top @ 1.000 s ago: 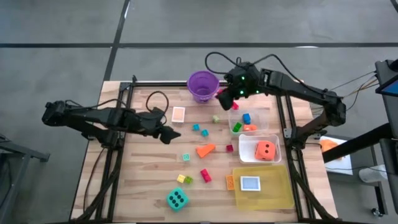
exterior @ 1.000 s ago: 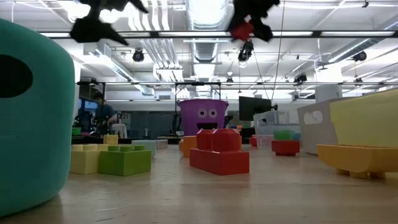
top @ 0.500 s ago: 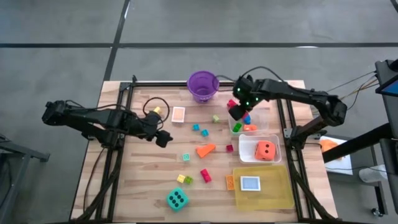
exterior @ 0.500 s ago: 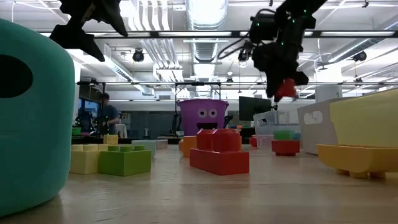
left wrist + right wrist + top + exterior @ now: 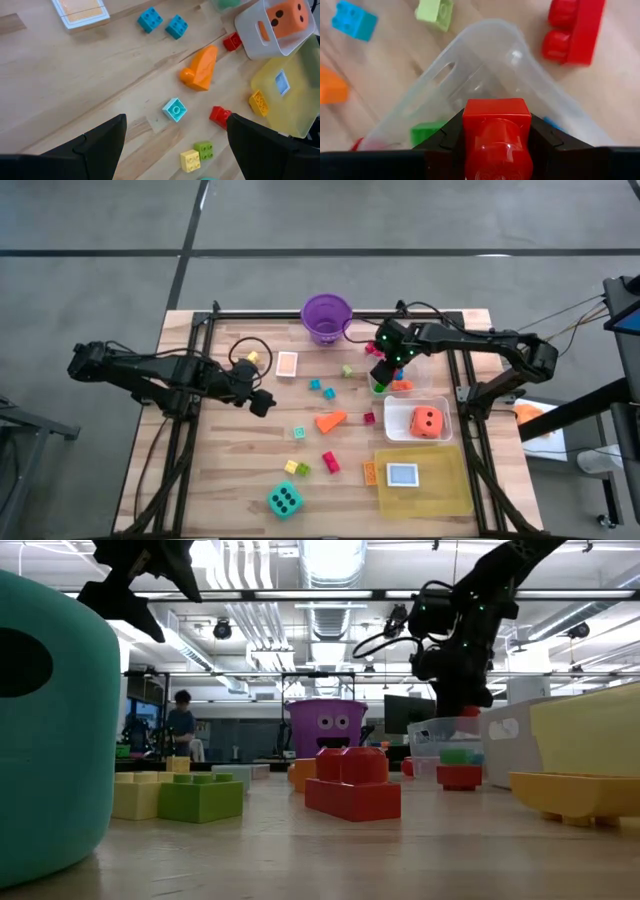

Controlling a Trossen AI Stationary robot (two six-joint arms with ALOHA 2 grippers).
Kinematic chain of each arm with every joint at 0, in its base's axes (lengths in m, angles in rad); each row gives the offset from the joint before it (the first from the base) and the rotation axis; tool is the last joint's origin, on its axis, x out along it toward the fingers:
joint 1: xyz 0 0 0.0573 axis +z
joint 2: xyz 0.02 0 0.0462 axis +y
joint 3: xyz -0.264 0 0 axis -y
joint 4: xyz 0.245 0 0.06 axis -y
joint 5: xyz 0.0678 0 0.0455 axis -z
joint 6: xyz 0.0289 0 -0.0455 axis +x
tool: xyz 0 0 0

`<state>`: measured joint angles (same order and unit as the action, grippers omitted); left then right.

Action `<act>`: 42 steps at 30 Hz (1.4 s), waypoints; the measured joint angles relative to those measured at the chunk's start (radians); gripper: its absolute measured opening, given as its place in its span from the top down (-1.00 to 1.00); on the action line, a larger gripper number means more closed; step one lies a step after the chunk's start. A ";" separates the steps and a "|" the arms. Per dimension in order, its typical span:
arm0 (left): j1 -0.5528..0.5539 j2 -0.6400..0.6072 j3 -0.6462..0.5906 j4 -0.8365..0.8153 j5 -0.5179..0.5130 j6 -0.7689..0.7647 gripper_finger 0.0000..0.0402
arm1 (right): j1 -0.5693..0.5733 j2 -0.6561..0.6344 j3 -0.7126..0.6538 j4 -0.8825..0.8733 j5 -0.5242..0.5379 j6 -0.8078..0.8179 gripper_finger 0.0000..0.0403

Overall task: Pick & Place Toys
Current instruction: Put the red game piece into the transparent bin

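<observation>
My right gripper [image 5: 383, 366] hangs over the far clear tub [image 5: 416, 366], shut on a small red block [image 5: 495, 131]. The tub holds a green block [image 5: 427, 133] and other pieces. My left gripper [image 5: 262, 402] hovers open above the table's left middle with nothing between its fingers [image 5: 102, 142]. Loose toys lie flat on the wood below it: an orange wedge [image 5: 201, 68], a light blue block [image 5: 175, 109], a red block [image 5: 219, 115] and a yellow and green pair [image 5: 198, 155]. A teal dice [image 5: 285, 500] sits near the front edge. My right gripper pinches the red block by two opposite sides [image 5: 468, 131] between its two fingers, a round stud facing the wrist camera. The fingers point steeply down from above. The block is lifted clear, over the clear tub's open top [image 5: 485, 55].
A purple bucket [image 5: 326, 317] stands at the far edge. A second clear tub [image 5: 442, 434] with an orange dice [image 5: 427, 420] sits right of centre, and a yellow tray [image 5: 440, 490] holding a card lies nearer. Another red block [image 5: 575, 30] lies beside the far tub.
My right gripper has come down from beside the purple bucket toward the table's near edge, carrying the red block, and now hangs low over the far clear tub. My left gripper has tipped downward a little, still open.
</observation>
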<state>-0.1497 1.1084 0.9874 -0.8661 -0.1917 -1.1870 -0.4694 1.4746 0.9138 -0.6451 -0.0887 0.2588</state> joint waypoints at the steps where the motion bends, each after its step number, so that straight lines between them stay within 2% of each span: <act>1: 0.000 0.000 0.000 0.000 0.000 0.000 -0.65 | 0.000 0.000 0.000 0.008 0.012 -0.008 0.38; 4: 0.000 0.000 0.000 0.000 -0.007 0.000 -0.65 | 0.000 0.006 -0.001 0.050 0.016 -0.054 0.38; 11: 0.000 0.000 0.000 0.001 -0.019 0.000 -0.65 | 0.000 0.081 -0.021 0.153 0.014 -0.037 0.38; 16: 0.000 0.000 0.000 0.001 -0.021 0.000 -0.65 | 0.000 0.093 -0.039 0.222 0.087 -0.055 0.38; 33: 0.000 0.000 0.000 0.001 -0.022 0.005 -0.65 | 0.000 0.091 -0.082 0.189 0.081 -0.176 0.38; 42: 0.000 0.000 0.000 0.001 -0.022 0.008 -0.65 | 0.000 0.090 -0.095 0.186 0.053 -0.159 0.38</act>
<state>-0.1497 1.1088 0.9871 -0.8654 -0.2138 -1.1793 -0.4690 1.5650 0.8186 -0.4596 -0.0354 0.0999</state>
